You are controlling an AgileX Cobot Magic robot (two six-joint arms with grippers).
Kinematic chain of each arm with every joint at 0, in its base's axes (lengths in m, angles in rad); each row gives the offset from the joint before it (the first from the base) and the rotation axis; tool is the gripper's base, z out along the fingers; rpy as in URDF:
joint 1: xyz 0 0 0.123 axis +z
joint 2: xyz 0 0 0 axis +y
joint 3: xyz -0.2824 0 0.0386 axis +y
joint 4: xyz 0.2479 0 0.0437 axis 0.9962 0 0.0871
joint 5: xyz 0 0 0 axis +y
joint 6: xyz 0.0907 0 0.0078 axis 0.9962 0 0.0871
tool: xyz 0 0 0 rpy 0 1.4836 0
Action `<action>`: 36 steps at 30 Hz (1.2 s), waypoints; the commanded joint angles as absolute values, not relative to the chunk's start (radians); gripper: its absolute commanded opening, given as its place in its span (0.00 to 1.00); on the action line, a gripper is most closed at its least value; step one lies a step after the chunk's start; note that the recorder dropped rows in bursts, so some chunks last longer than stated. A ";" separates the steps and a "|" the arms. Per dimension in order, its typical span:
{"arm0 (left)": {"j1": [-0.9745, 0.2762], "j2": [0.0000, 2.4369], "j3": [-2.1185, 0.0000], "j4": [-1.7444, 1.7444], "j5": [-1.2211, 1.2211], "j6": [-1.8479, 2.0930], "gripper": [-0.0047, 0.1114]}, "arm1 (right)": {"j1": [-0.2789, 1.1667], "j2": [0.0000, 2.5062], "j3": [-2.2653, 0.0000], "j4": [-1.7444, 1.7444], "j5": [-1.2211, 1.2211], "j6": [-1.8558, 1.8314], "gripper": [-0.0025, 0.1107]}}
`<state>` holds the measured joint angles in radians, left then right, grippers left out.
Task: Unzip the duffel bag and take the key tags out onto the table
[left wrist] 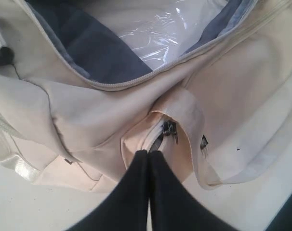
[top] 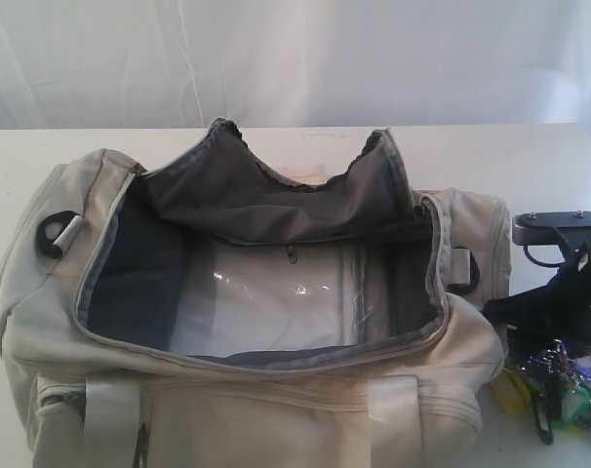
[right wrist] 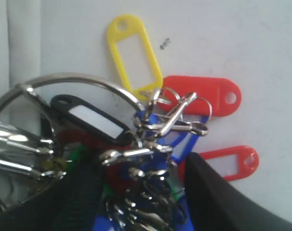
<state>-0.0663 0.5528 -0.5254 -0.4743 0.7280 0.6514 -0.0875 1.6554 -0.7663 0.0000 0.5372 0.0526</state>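
Observation:
The cream duffel bag [top: 276, 409] lies on the white table [top: 530, 156] with its top unzipped, the flap folded back and the grey lining showing. The key tags [top: 559, 385] lie on the table beside the bag's right end. Yellow, red, black and blue tags on metal rings [right wrist: 151, 130] spread over the white surface. My right gripper [right wrist: 141, 166] is open, one finger on each side of the bunch. My left gripper [left wrist: 149, 153] is shut, its tips in the air, clear of the bag. Nothing shows between its fingers.
A clear plastic sheet [top: 276, 302] covers the bag's floor. A black D-ring [top: 54, 234] sits at the bag's left end. The right arm's grey bracket [top: 559, 226] stands above the tags, close to the bag's right end. A white curtain hangs behind the table.

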 commanded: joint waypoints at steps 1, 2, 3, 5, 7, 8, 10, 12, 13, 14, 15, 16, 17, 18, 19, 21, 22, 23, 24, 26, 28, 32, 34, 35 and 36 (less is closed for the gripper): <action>-0.072 0.547 -0.519 -0.493 0.733 0.654 0.04 | -0.093 1.652 -0.766 0.000 0.553 0.056 0.55; -0.072 0.547 -0.519 -0.493 0.733 0.654 0.04 | -0.093 1.642 -0.766 0.000 0.560 0.056 0.56; -0.072 0.547 -0.519 -0.493 0.733 0.654 0.04 | -0.093 1.629 -0.768 0.000 0.566 0.056 0.56; -0.072 0.547 -0.519 -0.493 0.733 0.654 0.04 | -0.093 1.589 -0.768 0.000 0.580 0.056 0.56; -0.072 0.547 -0.519 -0.493 0.733 0.654 0.04 | -0.093 1.541 -0.768 0.000 0.596 0.056 0.56; -0.072 0.547 -0.519 -0.493 0.733 0.654 0.04 | -0.093 1.512 -0.768 0.000 0.609 0.056 0.55; -0.072 0.547 -0.519 -0.493 0.733 0.654 0.04 | -0.093 1.452 -0.768 0.006 0.650 0.056 0.55; -0.072 0.547 -0.519 -0.493 0.733 0.654 0.04 | -0.093 1.397 -0.768 0.006 0.703 0.056 0.55; -0.072 0.547 -0.519 -0.493 0.733 0.654 0.04 | -0.093 1.366 -0.768 0.006 0.736 0.056 0.55; -0.072 0.547 -0.519 -0.493 0.733 0.654 0.04 | -0.093 1.337 -0.766 0.006 0.763 0.053 0.55; -0.072 0.547 -0.519 -0.493 0.733 0.654 0.04 | -0.093 1.309 -0.766 0.006 0.796 0.046 0.53; -0.072 0.547 -0.519 -0.493 0.733 0.654 0.04 | -0.093 1.282 -0.762 0.006 0.820 0.041 0.50; -0.072 0.547 -0.519 -0.493 0.733 0.654 0.04 | -0.091 1.260 -0.754 0.006 0.831 0.041 0.46; -0.072 0.547 -0.519 -0.493 0.733 0.654 0.04 | -0.091 1.230 -0.743 0.006 0.835 0.041 0.40; -0.072 0.547 -0.519 -0.493 0.733 0.654 0.04 | -0.091 1.199 -0.730 0.008 0.835 0.041 0.32; -0.072 0.547 -0.519 -0.493 0.733 0.654 0.04 | -0.091 1.138 -0.703 0.016 0.832 0.037 0.14; -0.072 0.547 -0.519 -0.493 0.733 0.654 0.04 | -0.091 1.100 -0.684 0.030 0.827 0.027 0.05; -0.072 0.547 -0.519 -0.493 0.731 0.654 0.04 | -0.091 1.059 -0.664 0.042 0.823 0.023 0.02; -0.072 0.547 -0.519 -0.493 0.724 0.654 0.04 | -0.091 1.016 -0.644 0.070 0.815 0.014 0.02; -0.072 0.547 -0.519 -0.493 0.707 0.654 0.04 | -0.091 0.935 -0.612 0.119 0.804 -0.026 0.02; -0.072 0.547 -0.519 -0.493 0.700 0.654 0.04 | -0.091 0.844 -0.581 0.155 0.781 -0.050 0.02; -0.072 0.547 -0.519 -0.493 0.707 0.625 0.04 | -0.091 0.685 -0.551 0.167 0.741 -0.053 0.02; -0.072 0.547 -0.519 -0.493 0.702 0.628 0.04 | -0.091 0.611 -0.539 0.167 0.716 -0.053 0.02; -0.072 0.547 -0.519 -0.493 0.698 0.627 0.04 | -0.091 0.581 -0.532 0.167 0.701 -0.053 0.02; -0.072 0.547 -0.519 -0.493 0.695 0.627 0.04 | -0.091 0.555 -0.522 0.167 0.686 -0.053 0.02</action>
<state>-0.0663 0.5528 -0.5254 -0.4743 0.6976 0.6370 -0.0875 0.6243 -0.5463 0.1626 0.7282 -0.0417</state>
